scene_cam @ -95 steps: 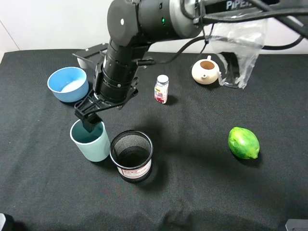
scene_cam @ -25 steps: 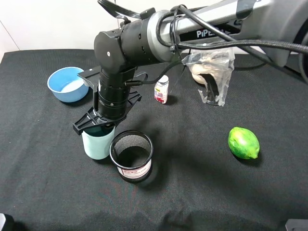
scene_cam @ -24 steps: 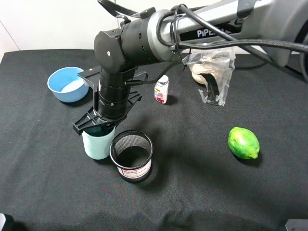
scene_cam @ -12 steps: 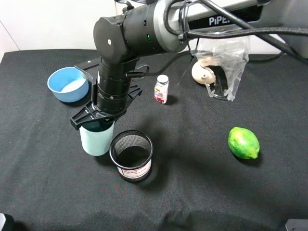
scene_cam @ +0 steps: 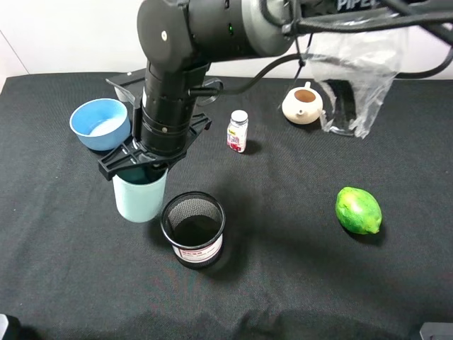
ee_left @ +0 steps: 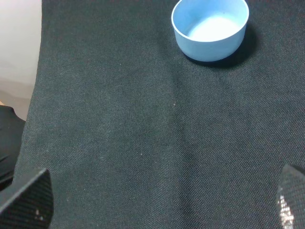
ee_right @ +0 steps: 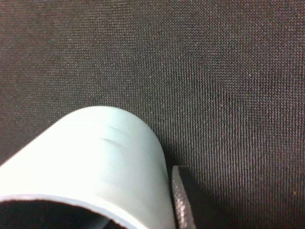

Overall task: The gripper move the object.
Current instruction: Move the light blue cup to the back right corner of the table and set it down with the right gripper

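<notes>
Your right gripper [scene_cam: 139, 172] is clamped on the rim of the cup [scene_cam: 141, 202], left of centre in the high view. The arm comes in from the upper right of the frame and drops almost straight down onto the cup. In the right wrist view one finger [ee_right: 181, 202] presses against the outside of the pale wall; the other is hidden from you.

The cup stands upright. Its long axis runs vertically, with the mouth pointing up into the gripper and the base down toward the black cloth [scene_cam: 297, 283]. You cannot tell from these views whether the base touches the cloth or hangs just above it.

The mesh holder [scene_cam: 193, 228] sits just to the lower right of the cup, close beside it but with a sliver of cloth between them. The blue bowl [scene_cam: 100, 124] lies toward the upper left, near the cup and partly behind the gripper's crossbar.

A small bottle [scene_cam: 237, 131] with a white cap stands upright right of the arm, near the middle of the frame. Further to the upper right you see a cream teapot [scene_cam: 303, 105], and a clear plastic bag [scene_cam: 354, 64] hangs just beside it. A lime [scene_cam: 358, 210] rests well apart from all this, at the right.

Your left gripper [ee_left: 159, 202] has its tips spread wide, one in each lower corner of its wrist view, with only cloth between them and the bowl far ahead.
</notes>
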Controlling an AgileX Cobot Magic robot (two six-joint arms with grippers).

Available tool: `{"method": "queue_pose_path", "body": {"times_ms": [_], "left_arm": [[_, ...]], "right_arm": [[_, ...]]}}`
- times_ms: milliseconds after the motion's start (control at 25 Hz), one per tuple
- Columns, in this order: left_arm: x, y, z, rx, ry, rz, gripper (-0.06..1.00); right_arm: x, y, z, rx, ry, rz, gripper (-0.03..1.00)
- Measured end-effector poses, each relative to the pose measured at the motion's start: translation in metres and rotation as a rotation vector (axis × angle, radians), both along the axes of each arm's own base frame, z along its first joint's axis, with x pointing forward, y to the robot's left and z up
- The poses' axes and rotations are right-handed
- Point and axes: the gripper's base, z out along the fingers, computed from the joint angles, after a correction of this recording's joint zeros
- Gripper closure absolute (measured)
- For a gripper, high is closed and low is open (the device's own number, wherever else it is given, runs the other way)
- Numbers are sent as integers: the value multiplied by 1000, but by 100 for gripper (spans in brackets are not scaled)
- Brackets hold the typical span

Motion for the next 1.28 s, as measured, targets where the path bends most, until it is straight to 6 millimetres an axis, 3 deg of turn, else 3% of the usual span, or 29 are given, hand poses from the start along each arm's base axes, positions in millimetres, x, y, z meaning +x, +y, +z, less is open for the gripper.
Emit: {"method": "queue_pose_path", "body": {"times_ms": [240,880,1280], "left_arm": [[0,0,0,0,0,0,-5],[0,0,0,0,0,0,-5],[0,0,0,0,0,0,-5]], "right_arm": [[3,-3,13,-24,19,7,94],[24,-3,84,-76,-141,69,94],[44,-29,113,-44,-185,-3,94]]}}
